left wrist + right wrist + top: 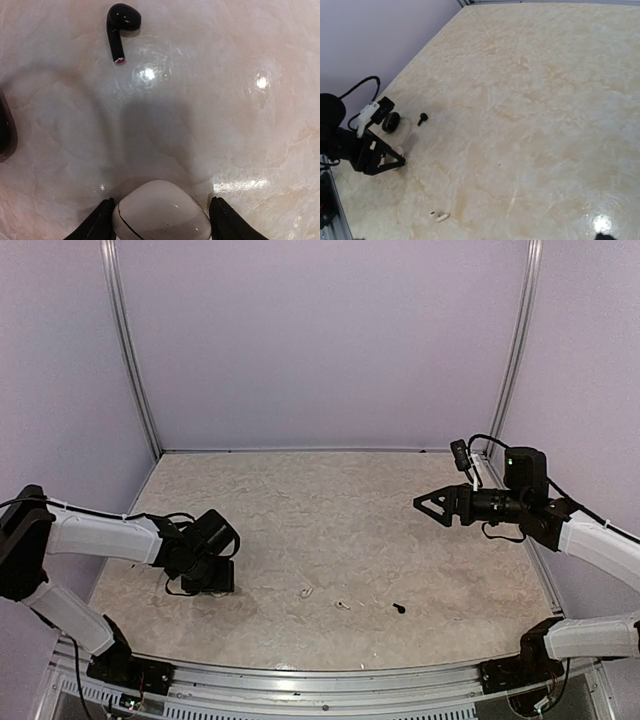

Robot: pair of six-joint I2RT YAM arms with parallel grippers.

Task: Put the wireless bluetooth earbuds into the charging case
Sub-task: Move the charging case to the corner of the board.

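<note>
Left claw grips the white charging case by its flanks; keep it steady and level. A black earbud lies ahead, slightly left, on the tabletop. The right claw hovers far off; its jaws stand wide open.

On our table, the charging case sits gripped in our left gripper. Ahead and leftward we find the first earbud, with a second case farther left. Rightward of our left gripper, near the front edge, lie the second earbud, third earbud and fourth earbud, each apart.
</note>
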